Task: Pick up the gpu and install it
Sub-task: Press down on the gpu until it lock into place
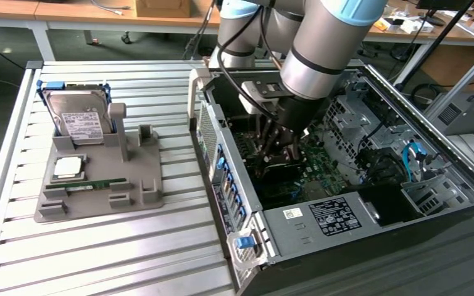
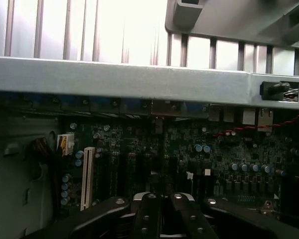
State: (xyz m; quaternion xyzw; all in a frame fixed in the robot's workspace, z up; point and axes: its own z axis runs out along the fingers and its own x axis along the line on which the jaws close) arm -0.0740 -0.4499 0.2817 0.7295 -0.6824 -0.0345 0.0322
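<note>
Claw (image 2: 162, 209) is clenched on the gpu (image 2: 160, 149), a thin dark card edge-on over the motherboard (image 2: 224, 149), center frame inside the open case (image 1: 320, 222). Farther left on the bench (image 1: 97, 246), a gray tray (image 1: 138, 179) holds a hard drive (image 1: 76, 114).

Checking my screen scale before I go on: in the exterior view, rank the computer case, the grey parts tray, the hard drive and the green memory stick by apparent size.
1. Computer case, largest by far.
2. Grey parts tray.
3. Hard drive, standing at the tray's far end.
4. Green memory stick, a thin strip, smallest.
The case lies nearer the camera, but the order is clear regardless.
</note>
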